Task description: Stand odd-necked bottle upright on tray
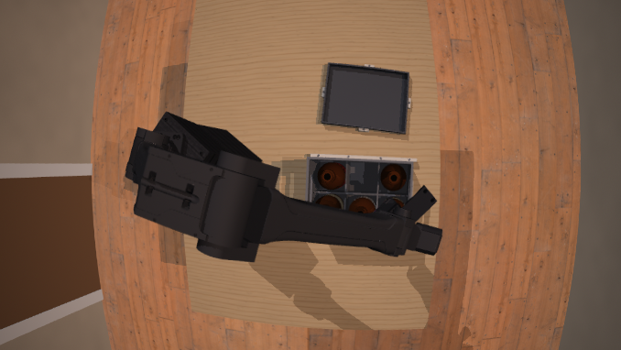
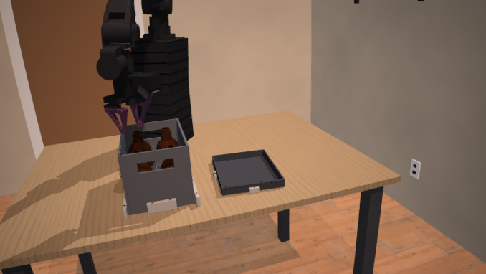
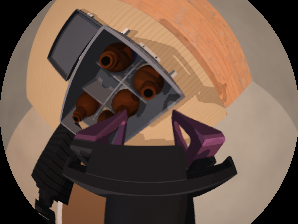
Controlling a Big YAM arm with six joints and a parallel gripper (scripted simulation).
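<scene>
Several brown bottles stand in the grey crate (image 1: 311, 183) (image 2: 158, 183). From above, two show whole in the far row (image 1: 332, 175) (image 1: 394, 176), and the near row (image 1: 363, 204) is partly hidden under my arm. From the side, two bottle necks (image 2: 137, 137) (image 2: 165, 133) rise above the rim. The wrist view shows bottle tops (image 3: 113, 59) (image 3: 147, 84) in their cells. My gripper (image 2: 131, 120) (image 3: 153, 132) is open and empty, its purple fingers well above the crate's left side, toward the front. I cannot tell which neck differs. The dark tray (image 1: 366, 98) (image 2: 247, 172) lies empty beside the crate.
The black arm base (image 2: 165, 79) stands on the table behind the crate. The table (image 2: 322, 150) has its right edge beyond the tray. White clips stick out at the crate's foot (image 2: 161, 205) and on the tray's rim (image 2: 254, 189).
</scene>
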